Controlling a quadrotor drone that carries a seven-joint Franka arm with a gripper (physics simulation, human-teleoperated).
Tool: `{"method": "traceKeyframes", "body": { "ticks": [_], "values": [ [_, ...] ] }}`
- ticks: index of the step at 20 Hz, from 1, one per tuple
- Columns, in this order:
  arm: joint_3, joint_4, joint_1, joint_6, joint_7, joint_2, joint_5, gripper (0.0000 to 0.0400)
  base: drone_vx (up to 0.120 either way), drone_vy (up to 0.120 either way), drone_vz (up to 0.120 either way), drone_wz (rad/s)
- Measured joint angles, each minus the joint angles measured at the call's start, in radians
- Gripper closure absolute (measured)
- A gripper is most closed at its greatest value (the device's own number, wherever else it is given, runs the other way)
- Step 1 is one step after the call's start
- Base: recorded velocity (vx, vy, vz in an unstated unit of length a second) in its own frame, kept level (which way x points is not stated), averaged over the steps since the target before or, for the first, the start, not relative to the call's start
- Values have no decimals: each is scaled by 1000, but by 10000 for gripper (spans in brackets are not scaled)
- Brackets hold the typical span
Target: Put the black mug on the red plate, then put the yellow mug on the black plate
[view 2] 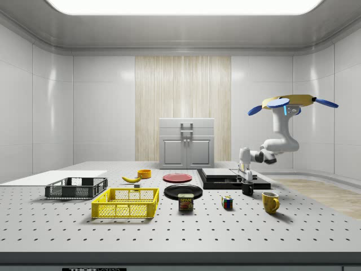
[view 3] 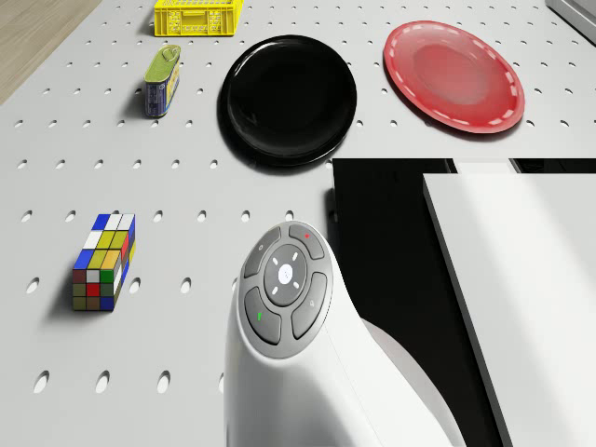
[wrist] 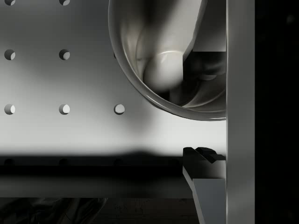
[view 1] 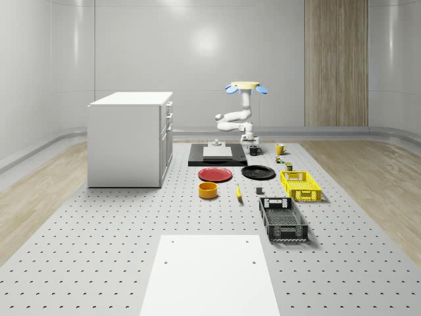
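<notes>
Hovering above the far end of the table [view 1: 99, 263], the drone [view 2: 293, 101] hangs its arm down so that the gripper [view 2: 246, 179] comes at the black mug [view 2: 247, 189] from straight above, a sensible line for taking a mug by its rim. In the side view the gripper sits just over the mug, close enough that I cannot say whether it touches. The wrist view looks down into the mug's open mouth [wrist: 177, 60], which lies a little off the gripper's centre line, with one finger [wrist: 208, 186] showing beside it; from these pictures I cannot tell whether the jaws are spread or closed. The mug stands upright on the table, right beside the black slab [view 1: 217, 155] under the arm. The red plate [view 3: 453, 76] lies well beyond the gripper, next to the black plate [view 3: 288, 99], both bare. The yellow mug [view 2: 270, 201] stands apart from the gripper, untouched. The first step looks to be at the grasping stage, nothing yet lifted.
</notes>
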Motion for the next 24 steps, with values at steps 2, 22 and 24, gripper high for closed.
{"method": "traceKeyframes", "body": {
  "ticks": [2,22,24],
  "values": [
    [0,1,-2,4,1,-4,1,247,0,0,0,0],
    [124,-24,-20,-14,30,-28,127,290,18,-22,74,0],
    [128,-24,-22,-10,32,-33,133,290,120,-120,120,0]
  ]
}}
